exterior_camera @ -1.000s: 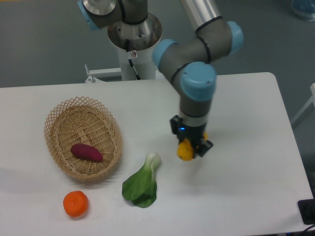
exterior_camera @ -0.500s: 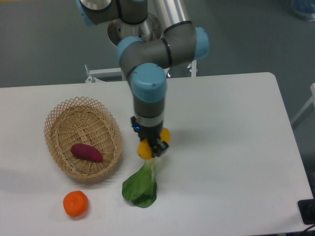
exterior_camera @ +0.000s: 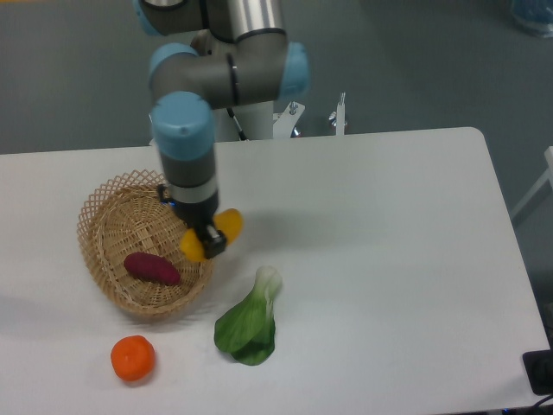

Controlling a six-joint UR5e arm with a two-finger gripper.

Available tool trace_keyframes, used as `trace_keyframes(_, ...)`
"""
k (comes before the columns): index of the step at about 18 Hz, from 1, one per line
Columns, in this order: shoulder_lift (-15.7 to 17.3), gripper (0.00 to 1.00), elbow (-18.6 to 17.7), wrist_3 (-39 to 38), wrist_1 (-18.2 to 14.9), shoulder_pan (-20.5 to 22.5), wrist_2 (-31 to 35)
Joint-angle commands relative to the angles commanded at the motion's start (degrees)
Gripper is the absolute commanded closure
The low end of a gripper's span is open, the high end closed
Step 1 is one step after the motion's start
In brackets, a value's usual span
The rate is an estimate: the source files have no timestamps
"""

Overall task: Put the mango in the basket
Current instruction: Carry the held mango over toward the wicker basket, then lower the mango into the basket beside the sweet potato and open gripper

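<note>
Over the right edge of the basket: gripper pointing down, fingers clamped on the mango. Mango held crosswise and tilted, yellow-orange, one end showing at the upper right of the gripper and the other at the lower left, middle hidden behind the fingers. Carried clear of the tabletop, above the basket's right rim; not resting in the basket.

Inside the basket: dark purple sweet potato lying on the woven floor, lower centre, just left of the gripper and apart from the mango. Basket oval, light tan wicker, open lattice rim, standing on the left part of the tabletop.

In front of the basket, near the tabletop's front edge: round orange tangerine, just beside the basket's lower rim but not touching.

Right of the tangerine and below the gripper: bok choy lying flat, pale stem end pointing up toward the gripper, green leaves toward the front. Apart from basket and tangerine.

Arm reaching in from the base behind the tabletop's far edge.
</note>
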Motion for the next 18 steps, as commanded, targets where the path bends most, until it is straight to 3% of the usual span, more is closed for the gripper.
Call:
trace_keyframes(3,-0.09,0.68,-0.09,-4.40,0.18,-2.55,-0.09)
trace_keyframes(10,-0.53,0.63,-0.79,-5.99,0.18,-5.63,0.00)
trace_keyframes(14,-1.06,0.52,-1.40,-6.26,0.18,-7.39,0.09)
trace_keyframes(18,-1.49,0.28,-1.93,-7.13,0.44,-8.10,-0.09)
